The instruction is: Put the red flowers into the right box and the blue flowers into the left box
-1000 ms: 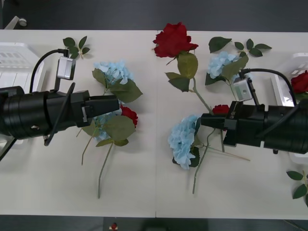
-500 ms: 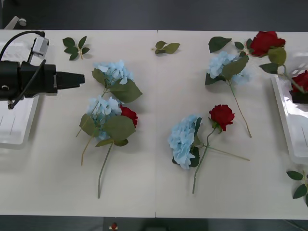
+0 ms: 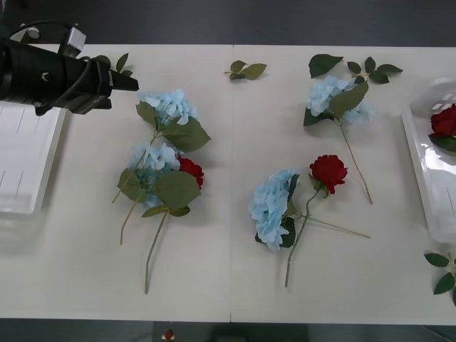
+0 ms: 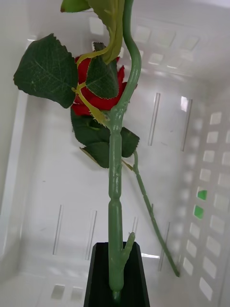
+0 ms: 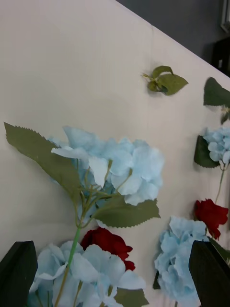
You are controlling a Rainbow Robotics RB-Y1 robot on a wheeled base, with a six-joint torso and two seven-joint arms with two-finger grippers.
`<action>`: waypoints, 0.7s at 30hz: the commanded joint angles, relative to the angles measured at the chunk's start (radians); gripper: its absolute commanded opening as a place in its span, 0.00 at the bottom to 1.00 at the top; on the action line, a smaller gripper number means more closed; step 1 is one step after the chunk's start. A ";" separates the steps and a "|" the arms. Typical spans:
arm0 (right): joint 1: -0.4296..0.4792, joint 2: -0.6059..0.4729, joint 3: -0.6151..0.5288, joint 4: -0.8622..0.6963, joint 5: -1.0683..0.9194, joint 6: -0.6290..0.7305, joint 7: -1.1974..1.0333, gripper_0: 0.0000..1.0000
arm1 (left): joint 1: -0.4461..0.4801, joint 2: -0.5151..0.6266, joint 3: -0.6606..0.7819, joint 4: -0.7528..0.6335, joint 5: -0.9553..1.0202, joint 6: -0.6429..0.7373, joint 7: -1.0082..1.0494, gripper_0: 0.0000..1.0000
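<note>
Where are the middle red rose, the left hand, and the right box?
red rose (image 3: 328,171), front view, on the bloom
left hand (image 3: 127,83), front view, at the fingertips
right box (image 3: 420,153), front view, on its near rim

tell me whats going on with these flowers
A two-armed robot is sorting artificial flowers. Its right gripper is shut on a red rose stem over the right box, where another rose lies. The left gripper, open, hovers above blue hydrangeas on the table.
</note>
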 commanded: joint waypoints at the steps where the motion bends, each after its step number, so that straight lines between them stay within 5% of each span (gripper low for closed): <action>1: -0.011 0.059 0.006 0.087 0.011 -0.003 0.022 0.00 | -0.076 -0.040 -0.048 -0.017 -0.150 0.002 0.061 0.92; 18: -0.011 0.217 0.035 0.245 0.189 -0.095 0.027 0.04 | -0.079 -0.161 -0.191 -0.017 -0.483 -0.009 0.101 1.00; 20: -0.011 0.222 0.035 0.245 0.195 -0.101 0.027 0.68 | -0.070 -0.161 -0.226 -0.017 -0.493 -0.009 0.101 1.00; 21: -0.011 0.222 0.035 0.245 0.197 -0.103 0.029 0.80 | -0.069 -0.161 -0.232 -0.017 -0.493 -0.009 0.101 1.00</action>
